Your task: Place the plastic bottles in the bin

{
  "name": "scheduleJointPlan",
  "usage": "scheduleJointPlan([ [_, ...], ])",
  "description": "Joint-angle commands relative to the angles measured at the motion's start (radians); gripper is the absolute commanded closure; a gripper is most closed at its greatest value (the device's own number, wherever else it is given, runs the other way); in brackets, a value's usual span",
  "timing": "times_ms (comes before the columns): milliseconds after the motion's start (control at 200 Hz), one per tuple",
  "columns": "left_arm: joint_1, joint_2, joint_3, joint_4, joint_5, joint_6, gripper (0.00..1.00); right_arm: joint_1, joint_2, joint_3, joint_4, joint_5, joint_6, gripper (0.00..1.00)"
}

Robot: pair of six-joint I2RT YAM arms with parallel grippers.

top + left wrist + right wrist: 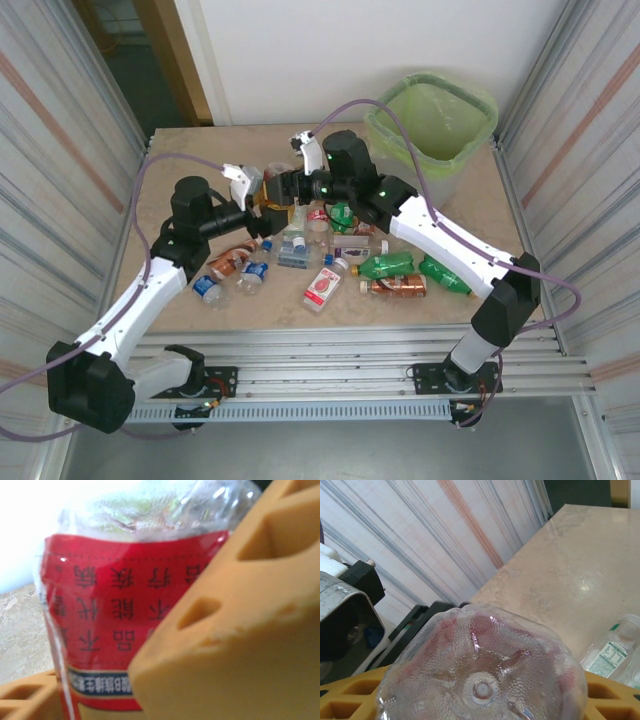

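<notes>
Overhead, the left gripper [262,197] was found letting go of a red-labelled bottle [130,590], its orange fingers [235,645] opening around the label [115,610]. Just at its 3 o'clock the right gripper [287,187] was met, its yellow fingers [345,702] set either side of a clear bottle base [482,680]; whether that was gripped could not be told. At 5 o'clock other bottles [385,265] were strewn flat on the table [280,310]. The bin [455,165] was seen at 2 o'clock, well apart.
</notes>
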Motion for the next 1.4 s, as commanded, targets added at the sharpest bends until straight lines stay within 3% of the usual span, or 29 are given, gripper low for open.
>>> scheduleJointPlan([
  [0, -0.004, -0.045, 0.018, 0.025, -0.059, -0.007, 0.01, 0.000, -0.034, 0.011, 0.023, 0.038, 0.003, 0.75],
  [336, -0.005, -0.207, -0.065, 0.026, -0.277, -0.065, 0.01, -0.120, -0.120, 0.108, -0.105, 0.136, -0.074, 0.79],
  [631, -0.004, -0.371, -0.191, -0.047, -0.462, -0.151, 0.01, -0.325, -0.130, 0.263, -0.228, 0.242, -0.164, 0.79],
  [1022, -0.002, -0.563, -0.294, -0.188, -0.676, -0.206, 0.01, -0.611, -0.010, 0.395, -0.336, 0.236, -0.178, 0.79],
  [1398, -0.001, -0.641, -0.362, -0.274, -0.827, -0.313, 0.01, -0.726, 0.164, 0.456, -0.462, 0.145, -0.252, 0.73],
])
